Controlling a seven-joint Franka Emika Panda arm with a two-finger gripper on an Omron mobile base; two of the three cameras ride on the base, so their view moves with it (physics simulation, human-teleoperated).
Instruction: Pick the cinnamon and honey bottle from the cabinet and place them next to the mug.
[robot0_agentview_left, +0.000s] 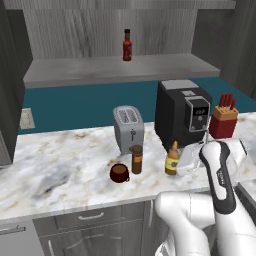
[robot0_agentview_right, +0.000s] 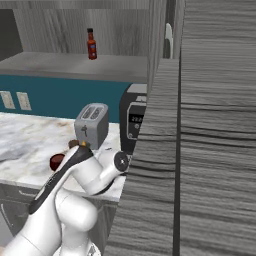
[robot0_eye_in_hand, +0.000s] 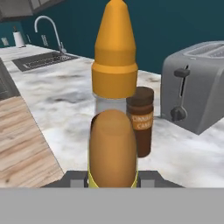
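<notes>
The honey bottle (robot0_agentview_left: 172, 159) stands upright on the marble worktop (robot0_agentview_left: 60, 170), just right of the cinnamon (robot0_agentview_left: 136, 159) and near the front edge; the cinnamon in turn stands just right of the mug (robot0_agentview_left: 119, 173), so the three make a short row (mug, jar, bottle) in front of the toaster (robot0_agentview_left: 128, 128). In the hand view the honey bottle (robot0_eye_in_hand: 113, 109) rises close before the camera, its orange cap tapering toward the top of the frame; the tool (robot0_eye_in_hand: 112, 178) sits at its base with a dark fingertip (robot0_eye_in_hand: 75, 179) showing on either side of the bottle; whether the tips press the bottle or stand slightly off it I cannot tell. Behind it in that view stand the cinnamon (robot0_eye_in_hand: 141, 122) and the toaster (robot0_eye_in_hand: 197, 87), with a sink and tap (robot0_eye_in_hand: 48, 30) farther off. From the left base view the white arm reaches up from the lower right toward the bottle, in front of the black coffee machine (robot0_agentview_left: 180, 112); a red knife block (robot0_agentview_left: 224, 120) stands to the machine's right. The cabinet (robot0_agentview_left: 120, 70) above the teal wall carries a slim red bottle (robot0_agentview_left: 127, 46) on its grey ledge.
</notes>
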